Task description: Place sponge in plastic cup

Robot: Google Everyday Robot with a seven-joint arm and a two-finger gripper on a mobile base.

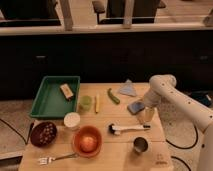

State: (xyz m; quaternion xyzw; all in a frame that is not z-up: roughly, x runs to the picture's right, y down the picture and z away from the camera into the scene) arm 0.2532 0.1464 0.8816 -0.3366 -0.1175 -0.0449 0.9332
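sponge: small flat blue-grey pad, rounded corners, tilted, sitting at the gripper tip on its camera-left side. plastic cup: clear, upright on the bench, just below the gripper. Sponge is on the table, not inside the cup yet.

One pincer — no sponge in it

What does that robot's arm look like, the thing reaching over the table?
The arm is smooth, off-white and tubular, with rounded joints; small dark dots but no cables show on it. Its gripper, at the arm's lower end over the right side of the table, looks greyer.
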